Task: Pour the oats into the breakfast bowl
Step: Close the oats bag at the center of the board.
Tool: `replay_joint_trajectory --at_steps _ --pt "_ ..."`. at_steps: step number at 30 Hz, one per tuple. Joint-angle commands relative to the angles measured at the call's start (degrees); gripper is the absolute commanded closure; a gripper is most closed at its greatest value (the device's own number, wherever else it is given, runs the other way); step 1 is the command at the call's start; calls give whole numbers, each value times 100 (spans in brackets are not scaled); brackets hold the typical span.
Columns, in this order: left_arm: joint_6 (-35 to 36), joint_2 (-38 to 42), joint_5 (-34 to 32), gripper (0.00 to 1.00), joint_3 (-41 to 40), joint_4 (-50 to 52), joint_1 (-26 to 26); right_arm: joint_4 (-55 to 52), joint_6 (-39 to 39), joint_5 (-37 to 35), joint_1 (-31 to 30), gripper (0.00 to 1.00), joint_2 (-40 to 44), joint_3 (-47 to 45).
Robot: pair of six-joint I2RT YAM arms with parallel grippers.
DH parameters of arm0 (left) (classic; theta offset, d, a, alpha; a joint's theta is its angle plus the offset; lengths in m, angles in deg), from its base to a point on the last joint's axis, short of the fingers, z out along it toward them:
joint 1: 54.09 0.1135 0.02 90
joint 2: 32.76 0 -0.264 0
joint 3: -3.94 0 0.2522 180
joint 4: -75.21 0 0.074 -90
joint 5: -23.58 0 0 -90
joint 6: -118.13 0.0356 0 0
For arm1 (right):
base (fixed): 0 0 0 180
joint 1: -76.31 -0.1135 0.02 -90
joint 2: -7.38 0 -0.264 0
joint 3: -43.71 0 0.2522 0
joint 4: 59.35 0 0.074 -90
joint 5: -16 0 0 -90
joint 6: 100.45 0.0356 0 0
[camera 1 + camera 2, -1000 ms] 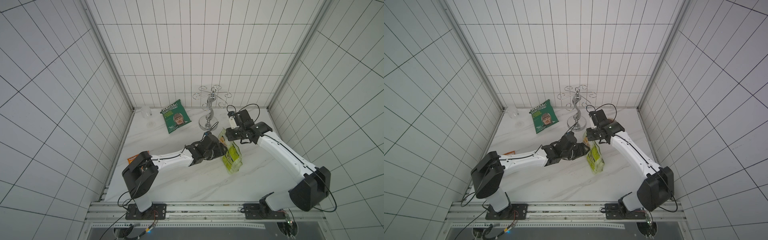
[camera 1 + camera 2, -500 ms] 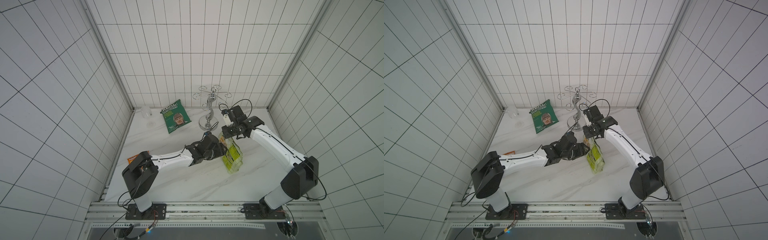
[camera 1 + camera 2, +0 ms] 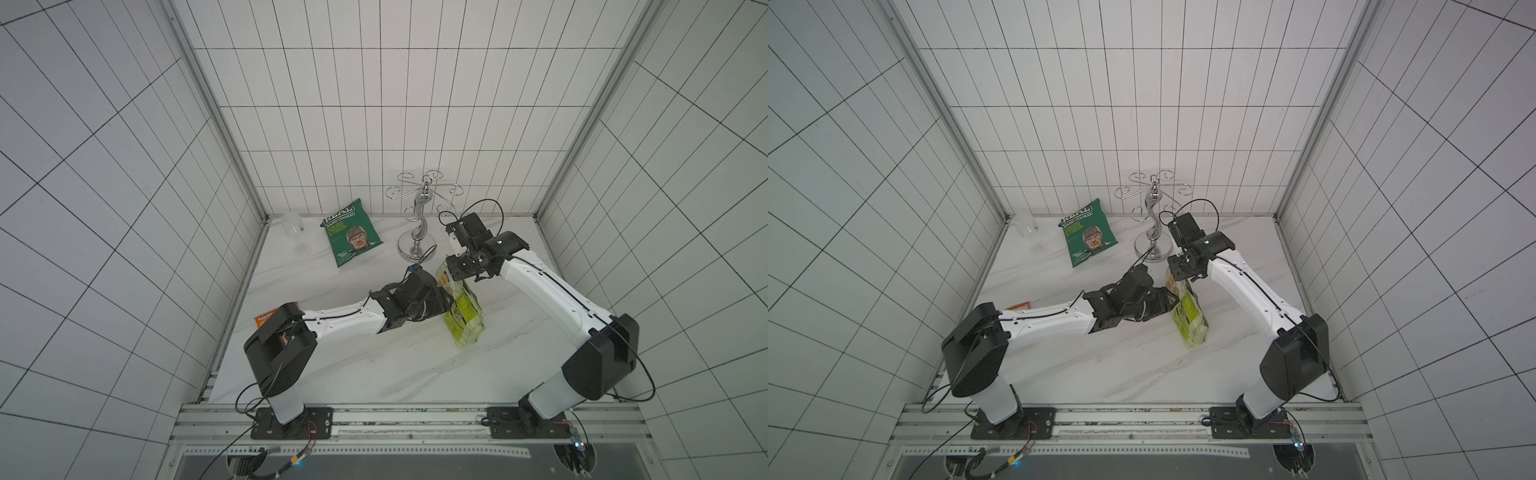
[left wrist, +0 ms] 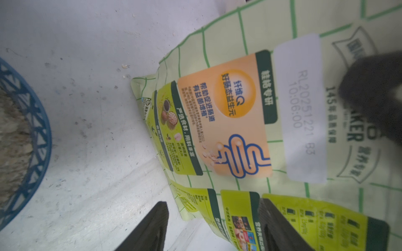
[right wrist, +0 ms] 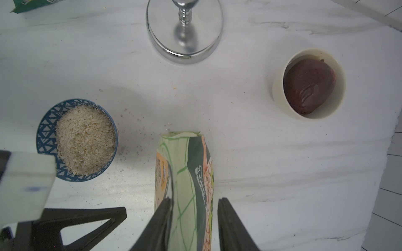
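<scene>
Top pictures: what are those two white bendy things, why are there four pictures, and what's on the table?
Those are two robot arms with pinchers called grippers. Two pictures look down from above; two come from cameras on the wrists. On the table are the oat pouch, the blue patterned bowl full of oats, a cream bowl holding something dark red, a shiny stand, a crisp bag, a glass and an orange packet. The left gripper and right gripper both sit open around the pouch, seemingly not squeezing it.
</scene>
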Motion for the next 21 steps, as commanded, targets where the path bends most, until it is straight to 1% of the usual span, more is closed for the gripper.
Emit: replay_joint_trajectory --at_steps 1,2,4,5,12,13,15,16,17,18,21 --pt "54 171 -75 32 -68 -100 -25 -277 97 16 -64 63 171 -156" --pt "54 184 -77 32 -72 -97 -25 -298 97 8 -88 65 153 -147" --pt "54 191 -76 32 -70 -97 -25 -324 89 -59 -149 86 133 -110" --pt "56 200 -79 32 -68 -89 -25 -332 88 -72 -165 100 125 -81" --pt "60 261 -130 32 -85 -72 -25 -501 157 -189 -307 100 151 126" --pt "62 262 -126 32 -86 -74 -25 -571 190 -198 -308 97 167 156" --pt "63 263 -125 32 -77 -64 -25 -639 238 -185 -308 77 260 118" --pt "75 269 -116 32 -77 -65 -25 -644 263 -179 -308 70 312 50" --pt "74 272 -108 32 -77 -63 -25 -645 283 -156 -308 67 386 -33" --pt "72 280 -114 32 -81 -53 -25 -645 300 -141 -308 66 450 -107" --pt "81 315 -128 32 -106 -48 -25 -645 362 -84 -308 66 611 -390"
